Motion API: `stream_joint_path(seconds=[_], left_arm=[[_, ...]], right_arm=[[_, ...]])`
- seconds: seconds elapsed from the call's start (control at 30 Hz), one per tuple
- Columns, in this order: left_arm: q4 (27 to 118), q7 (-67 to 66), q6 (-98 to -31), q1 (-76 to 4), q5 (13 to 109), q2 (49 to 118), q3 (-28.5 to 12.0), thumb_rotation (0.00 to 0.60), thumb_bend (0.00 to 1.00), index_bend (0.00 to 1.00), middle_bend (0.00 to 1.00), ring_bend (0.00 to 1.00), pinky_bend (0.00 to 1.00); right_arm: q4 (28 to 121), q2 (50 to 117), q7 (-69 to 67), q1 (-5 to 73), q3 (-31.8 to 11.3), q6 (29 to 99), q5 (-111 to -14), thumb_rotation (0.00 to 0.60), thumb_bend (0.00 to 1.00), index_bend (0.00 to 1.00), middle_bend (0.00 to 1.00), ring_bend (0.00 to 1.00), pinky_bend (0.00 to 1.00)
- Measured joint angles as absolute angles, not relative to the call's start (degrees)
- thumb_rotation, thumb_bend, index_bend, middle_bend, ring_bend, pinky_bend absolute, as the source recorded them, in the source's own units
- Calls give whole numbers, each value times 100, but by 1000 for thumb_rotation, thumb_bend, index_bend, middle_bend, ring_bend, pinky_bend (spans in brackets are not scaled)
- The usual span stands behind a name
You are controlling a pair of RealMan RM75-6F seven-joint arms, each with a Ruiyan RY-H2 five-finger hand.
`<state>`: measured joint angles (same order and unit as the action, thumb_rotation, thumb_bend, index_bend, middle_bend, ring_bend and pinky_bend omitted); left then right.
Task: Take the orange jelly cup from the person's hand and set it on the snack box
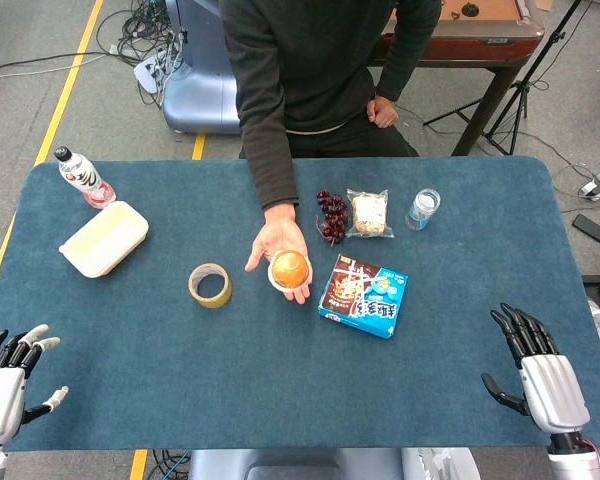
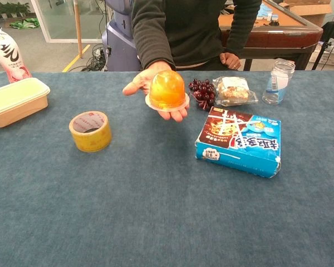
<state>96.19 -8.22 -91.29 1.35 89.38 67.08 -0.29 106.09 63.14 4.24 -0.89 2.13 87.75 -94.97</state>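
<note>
The orange jelly cup (image 1: 289, 268) (image 2: 167, 90) rests upside down on the person's open palm (image 1: 277, 245) (image 2: 146, 82), held out over the middle of the blue table. The blue snack box (image 1: 365, 295) (image 2: 240, 141) lies flat just right of that palm. My left hand (image 1: 8, 382) sits at the near left corner with fingers spread and nothing in it. My right hand (image 1: 535, 372) hovers at the near right edge, fingers apart and empty. Both hands are far from the cup and show only in the head view.
A roll of yellow tape (image 1: 210, 285) (image 2: 90, 130) lies left of the palm. A cream lunch box (image 1: 104, 238) (image 2: 15, 100) and a pink bottle (image 1: 83, 177) (image 2: 5, 52) stand far left. Grapes (image 1: 331, 215) (image 2: 201, 93), a wrapped snack (image 1: 368, 213) (image 2: 234, 90) and a small jar (image 1: 423, 209) (image 2: 278, 81) lie behind the box.
</note>
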Motion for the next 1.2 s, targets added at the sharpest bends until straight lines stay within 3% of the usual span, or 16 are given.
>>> stream_joint_path(seconds=[0.73, 0.93, 1.2], left_arm=[[9606, -802, -9126, 136, 8921, 6702, -34, 600, 171, 283, 165, 137, 31], [9573, -768, -9113, 135, 8917, 6718, -28, 600, 171, 283, 165, 137, 31], [9537, -744, -9118, 140, 8911, 6727, -27, 600, 171, 283, 165, 137, 31]], right_arm=[[10776, 6212, 570, 183, 110, 8438, -9488, 600, 256, 9, 22, 0, 92], [11010, 6125, 727, 527, -68, 7999, -9360, 600, 256, 9, 22, 0, 92], [11280, 6077, 793, 1399, -536, 6898, -8729, 600, 255, 10, 42, 0, 92]])
